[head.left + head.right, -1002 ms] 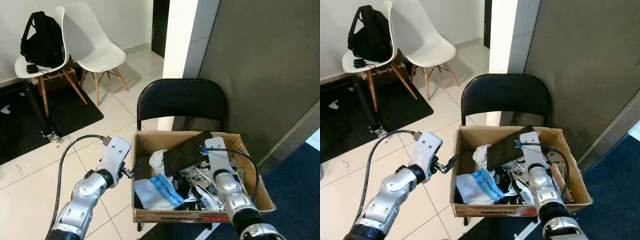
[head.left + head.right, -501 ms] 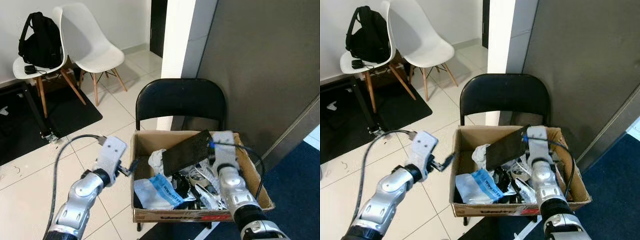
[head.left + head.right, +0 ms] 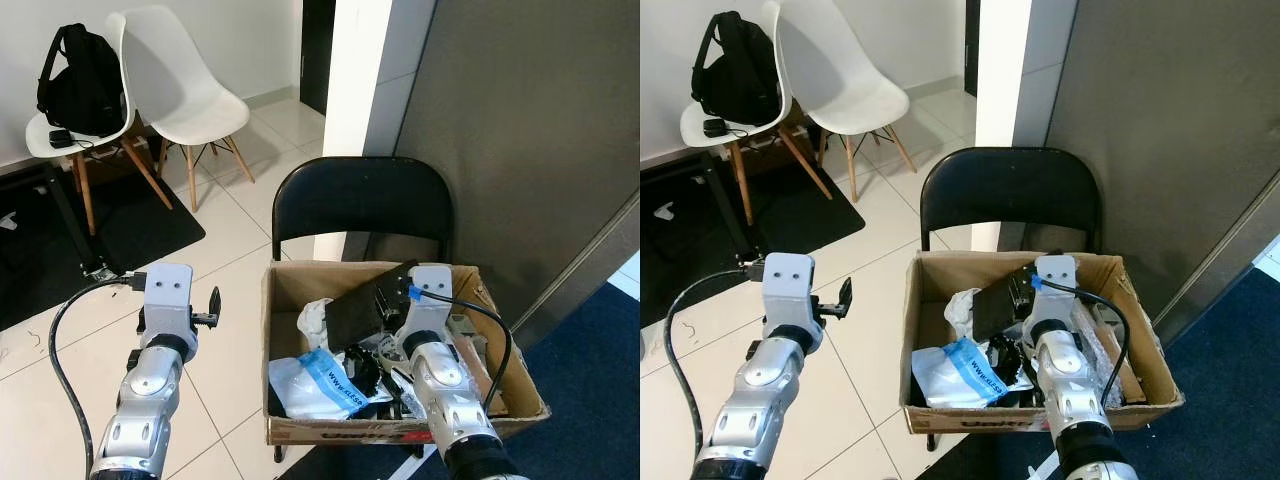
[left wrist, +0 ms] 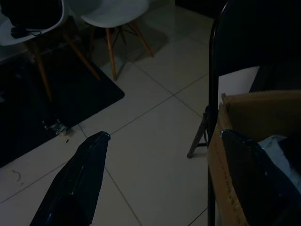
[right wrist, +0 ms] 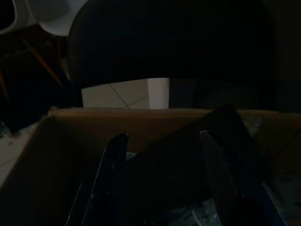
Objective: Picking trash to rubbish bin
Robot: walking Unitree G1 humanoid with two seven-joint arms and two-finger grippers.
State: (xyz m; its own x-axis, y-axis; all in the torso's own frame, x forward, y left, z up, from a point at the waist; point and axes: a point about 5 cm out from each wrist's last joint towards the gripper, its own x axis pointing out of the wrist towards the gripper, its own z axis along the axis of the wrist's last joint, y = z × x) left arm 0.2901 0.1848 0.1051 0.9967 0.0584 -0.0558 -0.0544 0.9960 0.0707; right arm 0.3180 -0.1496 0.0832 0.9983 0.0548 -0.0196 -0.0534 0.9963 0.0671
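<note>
Left eye view: a cardboard box (image 3: 500,395) full of trash on the seat of a black folding chair (image 3: 365,205), standing before a dark grey wall (image 3: 540,130). Inside the box, a flat black sheet (image 3: 350,315) propped at a tilt against crumpled white paper, a white and blue plastic bag (image 3: 320,385) at the near left corner, tangled dark and white wrappers beside it. Right gripper (image 3: 388,297) reaching over the box, fingers just beside the black sheet's upper edge. Left gripper (image 3: 212,305) raised over the pale tiled floor (image 3: 230,330), left of the box and apart from it. Farther off, two white chairs (image 3: 180,75), a black backpack (image 3: 75,80) on one of them, a black mat (image 3: 130,225) beneath. Right eye view: same scene, the left gripper's black fingers pointing forward over the floor, nothing between them. Left wrist view: dim, two black fingers (image 4: 80,183) spread wide apart and empty, tiled floor between them, the box's brown corner at one finger. Right wrist view: very dark, two fingers (image 5: 106,179) parted over the black sheet inside the box, the chair back beyond; cannot tell whether the fingers actually press on the sheet.
</note>
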